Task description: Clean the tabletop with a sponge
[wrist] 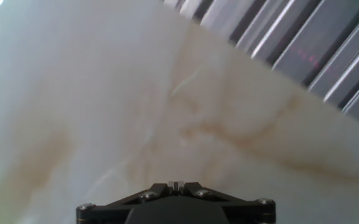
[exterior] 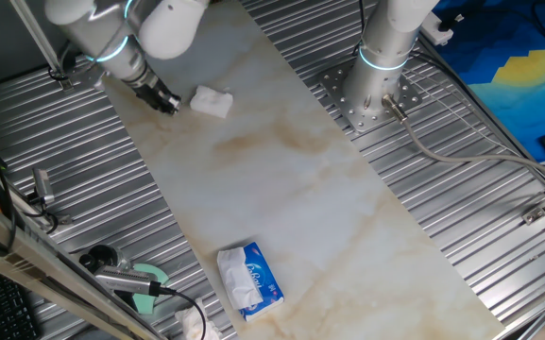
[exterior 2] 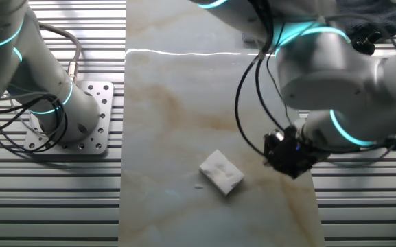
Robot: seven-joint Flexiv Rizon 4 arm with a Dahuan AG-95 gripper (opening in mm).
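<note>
Glossy veined marble tabletop bears a soft white rumpled sponge beside the black gripper, whose finger spacing cannot be told.

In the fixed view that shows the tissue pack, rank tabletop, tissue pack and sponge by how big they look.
1. tabletop
2. tissue pack
3. sponge
The pack lies nearer the camera, so its lead over the sponge is unsure.
</note>
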